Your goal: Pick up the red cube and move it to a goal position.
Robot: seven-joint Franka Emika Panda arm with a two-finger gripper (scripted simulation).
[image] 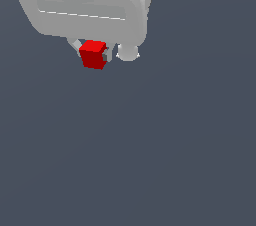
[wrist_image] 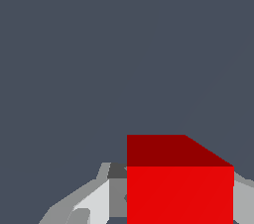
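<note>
**Red cube clamped aloft**

Gripping the red cube [image: 93, 54] between two grey fingers [image: 76, 46], one touching each side, gripper [image: 93, 56] closing on it beneath the white body. Hanging against plain slate-blue background. In wrist view, filling the lower frame [wrist_image: 179, 193], fingers [wrist_image: 94, 203] flanking it.

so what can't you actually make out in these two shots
- Arm above the gripper: cut off by the exterior view's top edge.
- Red cube: its lower part is cut off by the wrist view's edge.
- Goal position: no marker shows in either view.
- Support surface: plain grey, no edge visible.
</note>
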